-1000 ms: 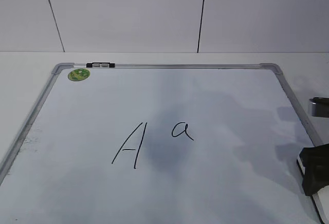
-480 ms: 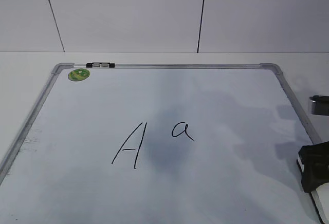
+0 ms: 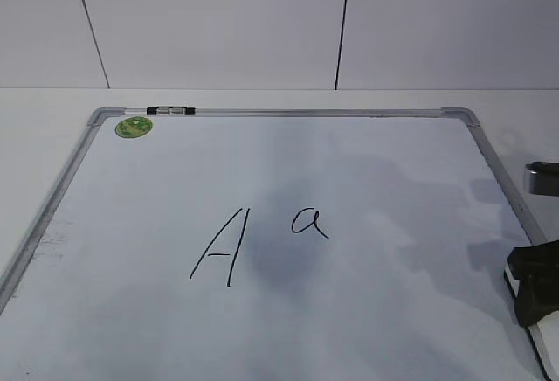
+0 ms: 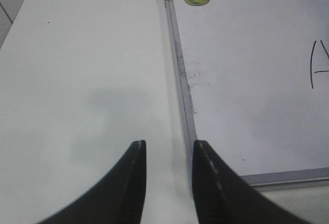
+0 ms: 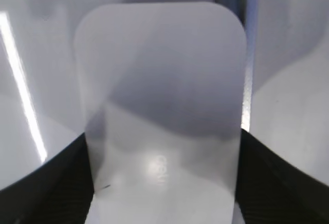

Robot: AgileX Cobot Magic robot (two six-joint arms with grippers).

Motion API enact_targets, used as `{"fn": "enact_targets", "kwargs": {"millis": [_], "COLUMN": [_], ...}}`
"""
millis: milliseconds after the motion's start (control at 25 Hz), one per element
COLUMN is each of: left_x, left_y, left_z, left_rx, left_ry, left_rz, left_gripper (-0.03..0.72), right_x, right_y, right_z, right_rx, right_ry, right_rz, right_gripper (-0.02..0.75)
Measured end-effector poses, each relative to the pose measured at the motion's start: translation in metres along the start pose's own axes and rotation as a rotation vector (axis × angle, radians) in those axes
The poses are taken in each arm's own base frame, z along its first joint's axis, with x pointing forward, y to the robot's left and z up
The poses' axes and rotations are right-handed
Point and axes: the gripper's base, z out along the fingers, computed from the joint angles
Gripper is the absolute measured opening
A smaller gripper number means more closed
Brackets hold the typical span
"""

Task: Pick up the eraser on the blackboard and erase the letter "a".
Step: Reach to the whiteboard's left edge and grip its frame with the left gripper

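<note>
The blackboard is a white board in a silver frame, lying flat on the table. The small letter "a" is written near its middle, right of a larger capital "A". The white eraser lies at the board's right edge, and its end shows below the gripper in the exterior view. My right gripper has a black finger against each long side of the eraser. My left gripper is open and empty over bare table, just left of the board's frame.
A green sticker and a small black-and-clear clip sit at the board's far left corner. My dark grey right gripper is at the board's right edge. White table surrounds the board, and a wall stands behind it.
My right gripper has shifted very slightly at the board's right edge. Nothing else has moved, and both letters are intact.
</note>
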Motion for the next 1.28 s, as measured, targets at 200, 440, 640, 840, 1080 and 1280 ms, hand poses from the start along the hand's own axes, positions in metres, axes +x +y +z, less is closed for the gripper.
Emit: {"fn": "enact_targets", "kwargs": {"millis": [200,440,640,840,1080,1280], "left_x": [0.0,0.0,0.0,0.0,0.0,0.0], "left_y": [0.0,0.0,0.0,0.0,0.0,0.0], "left_z": [0.0,0.0,0.0,0.0,0.0,0.0], "left_rx": [0.0,0.0,0.0,0.0,0.0,0.0], "left_ry": [0.0,0.0,0.0,0.0,0.0,0.0], "left_rz": [0.0,0.0,0.0,0.0,0.0,0.0], "left_gripper": [0.235,0.235,0.235,0.235,0.235,0.235], "right_x": [0.0,0.0,0.0,0.0,-0.0011,-0.0039], "right_y": [0.0,0.0004,0.0004,0.0004,0.0009,0.0019], "right_z": [0.0,0.0,0.0,0.0,-0.0005,-0.0063], "right_rx": [0.0,0.0,0.0,0.0,-0.005,-0.008], "right_ry": [0.0,0.0,0.0,0.0,-0.002,0.017], "right_rz": [0.002,0.0,0.0,0.0,0.004,0.005], "right_gripper": [0.587,0.562,0.56,0.56,0.559,0.559]}}
